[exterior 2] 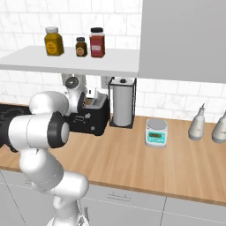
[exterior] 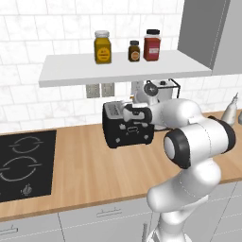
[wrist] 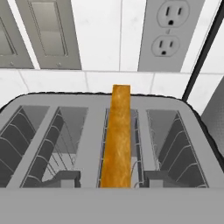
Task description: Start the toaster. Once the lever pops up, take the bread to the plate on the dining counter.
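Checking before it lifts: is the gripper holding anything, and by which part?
Cannot tell: the gripper straddles the bread's crust edge above the toaster.

Toaster on worktop, hob at its 9 o'clock, towel holder at 3. Bread upright in toaster slot. Jars on shelf at 12.

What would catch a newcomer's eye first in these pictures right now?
The orange-brown crust of a bread slice standing up from one slot of the black four-slot toaster on the wood worktop. Next, the bulky white arm reaching over that toaster. Then three spice jars on the white shelf above.
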Motion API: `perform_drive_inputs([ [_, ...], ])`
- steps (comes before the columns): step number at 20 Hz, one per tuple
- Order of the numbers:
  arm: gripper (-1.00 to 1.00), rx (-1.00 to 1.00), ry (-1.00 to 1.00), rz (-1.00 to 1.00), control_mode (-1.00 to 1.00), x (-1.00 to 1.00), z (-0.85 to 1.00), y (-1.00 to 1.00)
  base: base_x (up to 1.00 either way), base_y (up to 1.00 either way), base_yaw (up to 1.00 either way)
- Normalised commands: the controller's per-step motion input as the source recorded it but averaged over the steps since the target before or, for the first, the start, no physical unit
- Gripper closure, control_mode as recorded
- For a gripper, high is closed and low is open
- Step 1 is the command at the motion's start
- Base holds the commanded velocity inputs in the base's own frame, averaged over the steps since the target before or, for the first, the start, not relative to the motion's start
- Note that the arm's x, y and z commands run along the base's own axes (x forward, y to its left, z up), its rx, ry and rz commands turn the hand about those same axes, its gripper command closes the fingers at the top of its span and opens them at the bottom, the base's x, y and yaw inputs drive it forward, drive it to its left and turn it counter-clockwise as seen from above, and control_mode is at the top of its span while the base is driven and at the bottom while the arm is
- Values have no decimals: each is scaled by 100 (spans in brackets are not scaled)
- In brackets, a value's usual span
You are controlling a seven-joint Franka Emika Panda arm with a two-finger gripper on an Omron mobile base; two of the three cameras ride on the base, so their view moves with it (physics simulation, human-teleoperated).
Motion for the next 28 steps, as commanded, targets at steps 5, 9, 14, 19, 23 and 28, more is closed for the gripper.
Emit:
perform_drive_inputs([
  [5, 100, 1, 0, 0, -100, 0, -1, 2, 0, 0, 0],
  [9, 100, 0, -1, 0, -100, 0, 0, 1, 0, 0, 0],
  [14, 100, 0, -11, 0, -100, -18, 5, 5, 0, 0, 0],
  [19, 100, 0, -11, 0, -100, -22, 13, 1, 0, 0, 0],
  [23, 100, 0, -9, 0, -100, -11, 78, 0, 0, 0, 0],
  [28, 100, 0, -7, 0, -100, -17, 95, 0, 0, 0, 0],
])
